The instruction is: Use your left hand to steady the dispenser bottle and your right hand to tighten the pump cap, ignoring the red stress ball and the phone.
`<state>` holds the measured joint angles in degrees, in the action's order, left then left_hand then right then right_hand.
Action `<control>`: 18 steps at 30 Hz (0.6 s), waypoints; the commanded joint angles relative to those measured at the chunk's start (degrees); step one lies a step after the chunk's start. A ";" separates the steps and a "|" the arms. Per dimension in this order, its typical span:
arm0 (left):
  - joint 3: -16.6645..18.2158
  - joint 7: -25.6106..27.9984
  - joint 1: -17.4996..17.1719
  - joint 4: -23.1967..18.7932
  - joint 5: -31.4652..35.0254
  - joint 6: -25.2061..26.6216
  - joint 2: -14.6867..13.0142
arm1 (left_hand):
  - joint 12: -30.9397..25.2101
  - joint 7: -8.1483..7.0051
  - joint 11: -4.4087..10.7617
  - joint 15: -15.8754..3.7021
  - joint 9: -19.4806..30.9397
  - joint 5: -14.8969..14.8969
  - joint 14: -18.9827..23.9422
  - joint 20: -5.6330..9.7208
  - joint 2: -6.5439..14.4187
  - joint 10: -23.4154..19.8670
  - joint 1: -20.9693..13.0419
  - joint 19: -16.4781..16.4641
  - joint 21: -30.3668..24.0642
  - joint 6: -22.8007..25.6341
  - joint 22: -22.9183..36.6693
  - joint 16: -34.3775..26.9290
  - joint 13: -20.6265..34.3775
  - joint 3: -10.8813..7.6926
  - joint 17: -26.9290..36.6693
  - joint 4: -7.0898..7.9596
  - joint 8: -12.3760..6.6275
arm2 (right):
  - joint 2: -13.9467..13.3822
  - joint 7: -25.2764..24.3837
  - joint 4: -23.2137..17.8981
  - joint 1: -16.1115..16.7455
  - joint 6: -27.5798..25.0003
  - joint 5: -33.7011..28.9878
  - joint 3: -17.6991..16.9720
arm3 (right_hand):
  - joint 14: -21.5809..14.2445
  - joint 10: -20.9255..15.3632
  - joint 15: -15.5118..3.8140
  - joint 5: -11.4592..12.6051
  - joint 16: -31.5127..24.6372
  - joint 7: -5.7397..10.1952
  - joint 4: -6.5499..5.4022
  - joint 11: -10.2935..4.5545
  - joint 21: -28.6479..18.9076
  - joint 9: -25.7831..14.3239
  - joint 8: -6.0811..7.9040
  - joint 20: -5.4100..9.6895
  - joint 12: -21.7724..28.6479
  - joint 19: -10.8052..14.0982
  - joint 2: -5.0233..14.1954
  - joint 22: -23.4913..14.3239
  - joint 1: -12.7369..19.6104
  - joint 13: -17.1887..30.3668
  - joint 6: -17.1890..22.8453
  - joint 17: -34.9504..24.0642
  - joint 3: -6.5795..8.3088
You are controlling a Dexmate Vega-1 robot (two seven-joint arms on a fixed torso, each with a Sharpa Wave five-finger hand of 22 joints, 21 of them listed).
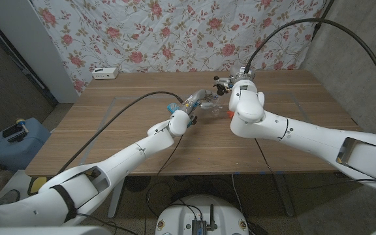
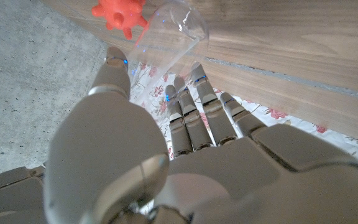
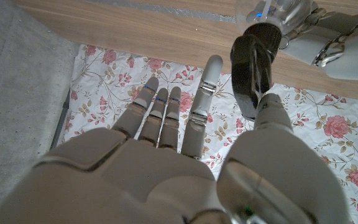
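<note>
The clear dispenser bottle stands mid-table in the head view, a little behind centre. My left hand holds it, with the thumb on one side and the fingers on the other. The black pump cap sits on top of the bottle, which the left hand holds. My right hand hovers at the cap with its fingers straight and spread. Its thumb is at the cap, and the nearest finger is a little apart from it. The red spiky stress ball lies just beside the bottle.
The stress ball shows under my right hand in the head view. A white power strip lies at the table's back left corner. A floral curtain hangs behind the table. A blue container stands on the floor at the left.
</note>
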<state>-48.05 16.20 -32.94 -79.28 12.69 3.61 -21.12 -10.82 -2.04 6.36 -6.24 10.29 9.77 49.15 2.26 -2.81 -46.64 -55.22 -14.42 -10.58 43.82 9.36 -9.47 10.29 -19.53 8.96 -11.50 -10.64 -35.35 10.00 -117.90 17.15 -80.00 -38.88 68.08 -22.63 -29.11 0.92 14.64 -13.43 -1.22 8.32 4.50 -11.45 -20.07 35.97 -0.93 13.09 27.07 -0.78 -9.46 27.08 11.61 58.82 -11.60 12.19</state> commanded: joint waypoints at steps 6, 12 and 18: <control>-0.14 -0.19 0.01 0.03 -0.20 0.44 0.21 | -0.27 -2.08 1.59 -4.36 0.32 0.35 0.75 5.59 3.90 -2.06 2.29 -0.08 0.04 5.29 0.13 -0.36 0.17 -3.56 0.14 3.03 -0.16 | 1.23 -1.38 1.27 1.57 0.02 -2.15 -1.05 | -1.31 -2.53 -0.40 0.29 -0.11 0.29 0.16 -0.17 0.09 -2.06 3.87 0.23 0.14 1.35 0.54 -0.24 0.90 0.11 4.83 -0.36 1.30; -0.19 -0.22 -0.05 0.07 -0.24 -0.10 0.04 | -0.23 -2.14 1.77 -4.33 0.32 0.35 0.74 5.54 3.88 -1.98 2.32 -0.04 0.05 5.30 0.13 -0.35 0.18 -3.64 0.14 3.02 -0.15 | 2.37 -0.43 1.96 3.08 0.02 -5.23 -2.28 | -1.88 -3.54 -0.63 0.40 -0.13 0.52 0.23 -0.37 0.09 -2.89 5.52 0.38 0.20 1.76 0.86 -0.24 1.28 0.09 6.90 -0.38 1.83; -0.21 -0.35 -0.13 0.05 -0.35 -0.08 0.07 | -0.25 -2.18 1.69 -4.39 0.33 0.37 0.75 5.59 3.90 -2.06 2.32 -0.02 0.06 5.39 0.13 -0.35 0.19 -3.78 0.15 2.99 -0.18 | 3.07 0.05 2.37 3.94 0.02 -7.17 -2.85 | -2.81 -5.09 -1.10 0.58 -0.16 0.34 0.27 -0.62 0.01 -3.79 7.38 0.54 0.36 2.57 0.90 -0.24 1.45 0.05 9.32 -0.33 2.34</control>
<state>-48.18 16.02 -32.85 -79.15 12.51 3.64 -20.99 -10.81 -2.04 6.42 -6.24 10.55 9.63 49.16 2.26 -2.81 -46.70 -55.22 -14.42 -10.58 43.83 9.36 -9.55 10.23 -19.70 8.91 -11.67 -10.53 -33.61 9.56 -116.37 19.38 -80.02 -42.83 66.49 -24.87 -33.41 -0.10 14.86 -13.44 -0.78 8.76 3.89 -11.45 -23.50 42.70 -0.50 13.09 28.93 0.12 -9.46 27.99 11.60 67.20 -11.87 13.97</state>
